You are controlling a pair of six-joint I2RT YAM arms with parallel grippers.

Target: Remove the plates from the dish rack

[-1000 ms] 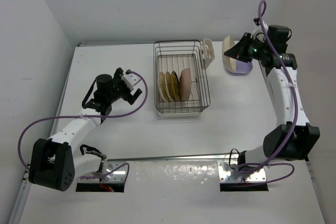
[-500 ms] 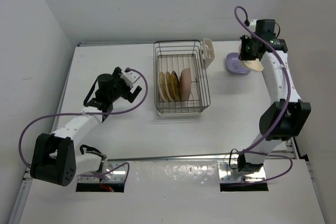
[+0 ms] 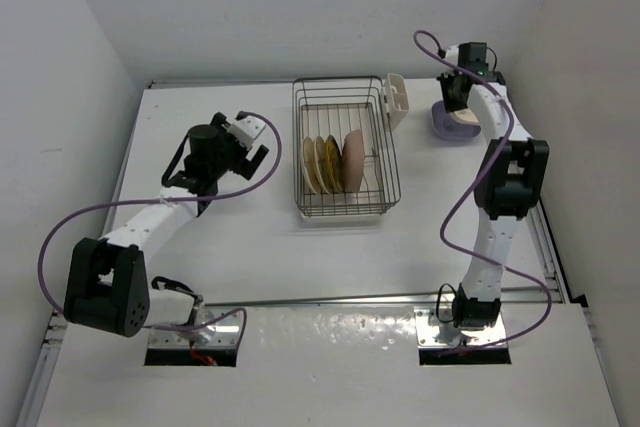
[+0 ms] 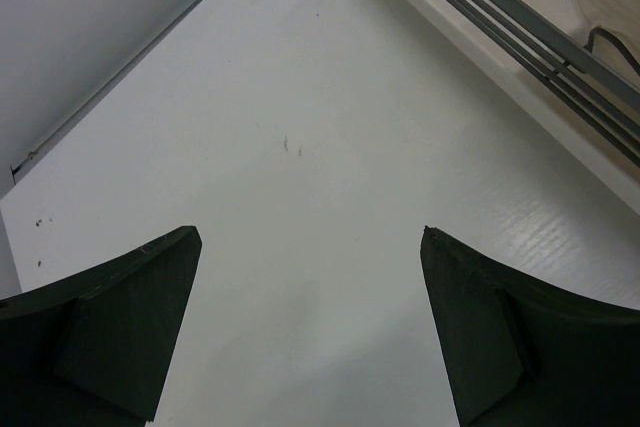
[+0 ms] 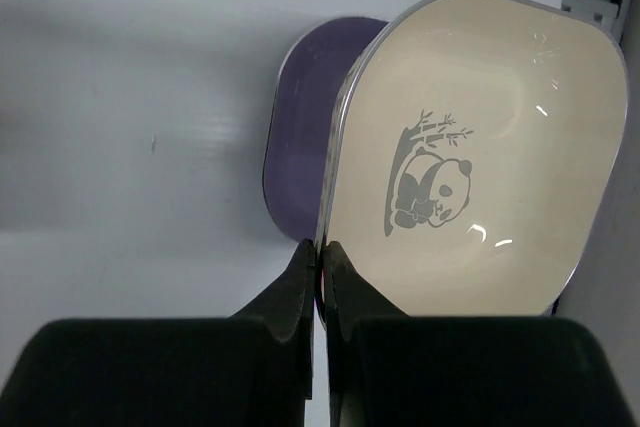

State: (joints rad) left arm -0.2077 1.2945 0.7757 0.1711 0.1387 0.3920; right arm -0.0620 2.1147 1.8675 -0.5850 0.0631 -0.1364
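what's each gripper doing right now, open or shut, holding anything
Left gripper: open, holding nothing.
Right gripper: shut on the rim of the cream panda plate, over the lavender plate.

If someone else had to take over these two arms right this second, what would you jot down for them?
Left end effector: open, empty, over bare table left of the dish rack.
Right end effector: shut on the rim of the cream panda plate, tilted over the lavender plate at the far right; contact unclear.
Done: lavender plate lies on the table; panda plate is out of the rack, not yet released.
To do: four plates stand upright in the rack.
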